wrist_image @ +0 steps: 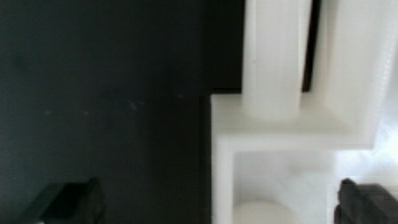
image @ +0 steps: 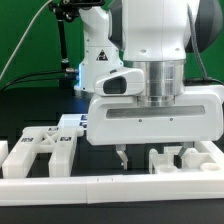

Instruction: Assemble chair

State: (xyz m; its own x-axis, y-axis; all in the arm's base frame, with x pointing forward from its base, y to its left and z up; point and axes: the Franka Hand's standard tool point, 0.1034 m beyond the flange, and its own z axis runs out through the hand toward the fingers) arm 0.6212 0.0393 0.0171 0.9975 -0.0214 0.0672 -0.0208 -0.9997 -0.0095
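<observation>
Hovering: the gripper (image: 152, 156) hangs low, right of the middle of the exterior frame, under the arm's broad white wrist block (image: 150, 115) and just above the black table (image: 30, 110).
Pincer: spread wide. In the wrist view the two dark fingertips (wrist_image: 71, 205) stand far apart, one with only bare table beside it, and nothing is pinched.
Piece under the pincer: a white chair frame piece (wrist_image: 267, 130), two bars joined to a wider block, lies between the fingertips and nearer one of them. I cannot tell whether that fingertip touches it.
Lower left of the exterior frame: tagged chair pieces (image: 38, 150) lie flat on the table, with a further tagged slab (image: 70, 124) just behind them.
Lower right of the exterior frame: blocky chair pieces (image: 170, 160) sit below the gripper.
Bottom edge: the low white rim wall (image: 100, 185) runs across the frame in front of all the parts.
Upper left: pale and black cables (image: 20, 50) slant down behind the arm.
</observation>
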